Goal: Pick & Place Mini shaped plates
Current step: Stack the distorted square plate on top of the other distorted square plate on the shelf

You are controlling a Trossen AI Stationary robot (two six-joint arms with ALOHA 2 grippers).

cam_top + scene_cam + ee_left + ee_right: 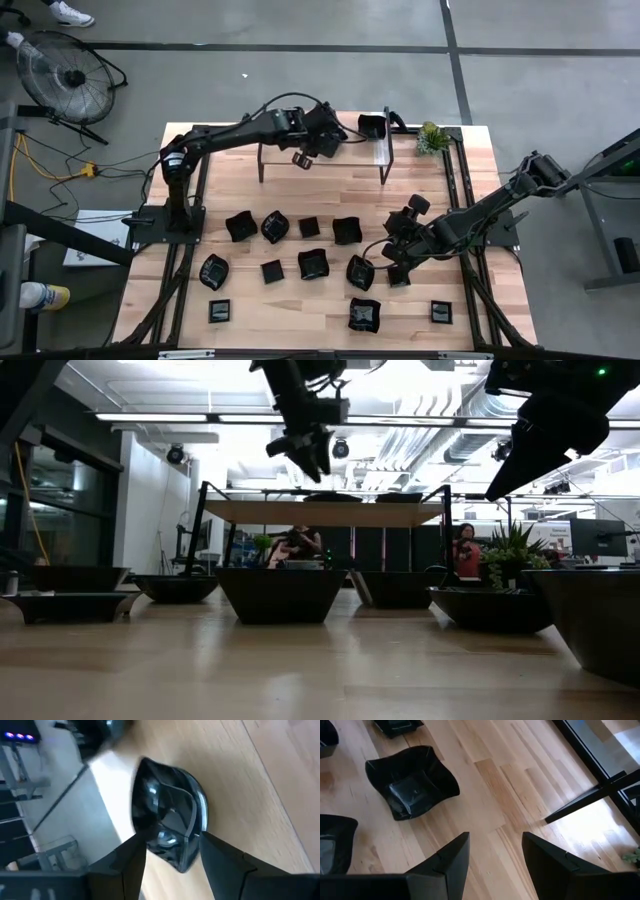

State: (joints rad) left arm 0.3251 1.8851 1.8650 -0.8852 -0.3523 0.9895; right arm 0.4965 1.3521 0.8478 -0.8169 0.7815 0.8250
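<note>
Judging by the high view, most mini shaped plates (312,262) remain mid-frame on the table (320,320); one plate (372,126) sits top-centre by the open left gripper (302,158). The right gripper (392,262), centre-right, is open and empty.

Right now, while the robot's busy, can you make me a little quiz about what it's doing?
1. True or false: the right end effector is gripping a plate.
2. Where does the small green plant stand?
A. among the plates in the middle of the table
B. beside one end of the raised shelf
C. in an end effector
3. Which end effector is up at the shelf, by the black plate that lies there?

Key: 1. False, its fingers are apart with nothing between them. 2. B. 3. The left end effector.
</note>
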